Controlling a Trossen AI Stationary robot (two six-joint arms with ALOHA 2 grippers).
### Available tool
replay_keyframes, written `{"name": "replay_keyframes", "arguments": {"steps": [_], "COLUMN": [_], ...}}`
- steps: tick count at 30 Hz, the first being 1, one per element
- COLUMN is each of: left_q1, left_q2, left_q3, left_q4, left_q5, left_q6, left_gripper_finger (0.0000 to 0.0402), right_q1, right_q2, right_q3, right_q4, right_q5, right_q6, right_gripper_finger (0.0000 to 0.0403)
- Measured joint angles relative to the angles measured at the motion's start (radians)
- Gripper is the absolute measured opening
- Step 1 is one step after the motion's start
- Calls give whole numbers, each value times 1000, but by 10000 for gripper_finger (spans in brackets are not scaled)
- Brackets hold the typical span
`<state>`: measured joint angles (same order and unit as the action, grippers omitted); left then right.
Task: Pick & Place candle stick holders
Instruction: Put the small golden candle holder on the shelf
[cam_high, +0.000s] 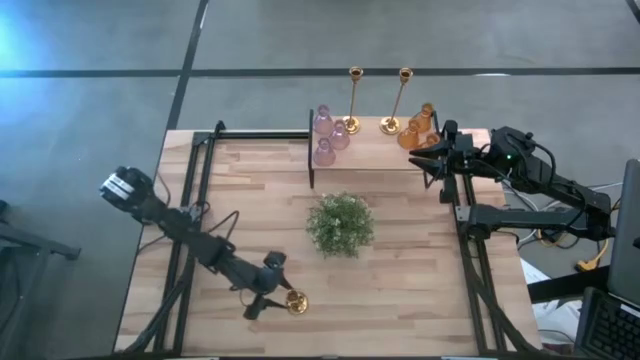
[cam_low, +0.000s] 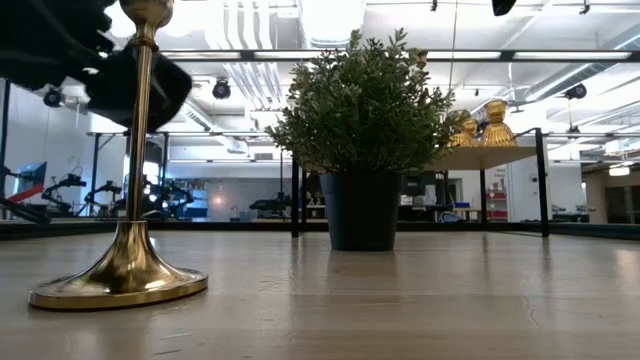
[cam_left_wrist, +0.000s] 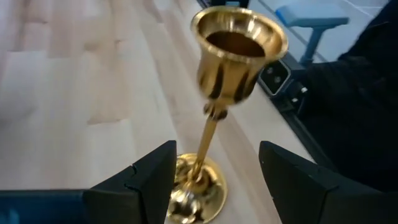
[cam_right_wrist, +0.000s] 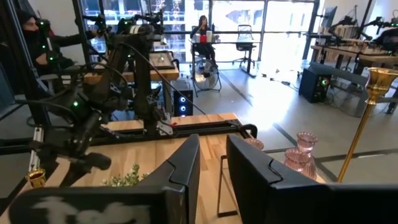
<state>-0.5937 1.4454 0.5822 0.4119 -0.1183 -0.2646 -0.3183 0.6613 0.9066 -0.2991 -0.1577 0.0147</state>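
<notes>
Brass candle stick holder upright on bench, between spread fingers of left gripper, untouched. Right gripper narrowly apart, empty.

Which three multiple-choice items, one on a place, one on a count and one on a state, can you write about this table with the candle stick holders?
1. Where does the bushy green plant in the dark pot stand?
A. near the middle of the wooden table
B. at its front edge
C. in its left corner

2. How many pink glass candle stick holders stand on the raised shelf?
A. one
B. five
C. three

3. How is the shiny brass candle stick holder at the left gripper?
A. lying on its side
B. upright on the table, between open fingers
C. lifted off the table

Answers:
1. A, the high view shows it mid-table.
2. C, three pink ones show there.
3. B, its base sits flat in the low view, with the fingers clear of the stem.
</notes>
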Motion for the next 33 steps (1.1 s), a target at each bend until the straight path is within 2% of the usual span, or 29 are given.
{"name": "replay_keyframes", "arguments": {"steps": [4, 9, 12, 16, 17, 24, 29, 33], "left_q1": [35, 63, 69, 74, 78, 95, 97, 102], "left_q2": [52, 81, 84, 83, 83, 51, -64, -149], "left_q3": [52, 79, 80, 74, 73, 127, 251, 370], "left_q4": [-1, 0, -1, 0, 0, -41, -263, -333], "left_q5": [85, 107, 109, 109, 109, 136, 144, 136], "left_q6": [30, 104, 130, 140, 140, 137, 146, 244], "left_gripper_finger": [226, 193, 143, 38, 23, 20, 20, 20], "right_q1": [0, 0, 0, 0, 0, 0, 0, 0], "right_q2": [1, 1, 1, 1, 1, 2, 2, 8], "right_q3": [0, 0, 0, 0, 0, 0, 0, 0], "right_q4": [-1, -4, -5, -11, -11, -12, -12, -11], "right_q5": [0, 0, 0, 0, 0, 0, 0, 0], "right_q6": [0, 0, 0, -2, -7, -14, 6, 12], "right_gripper_finger": [68, 73, 77, 75, 73, 61, 60, 65]}}
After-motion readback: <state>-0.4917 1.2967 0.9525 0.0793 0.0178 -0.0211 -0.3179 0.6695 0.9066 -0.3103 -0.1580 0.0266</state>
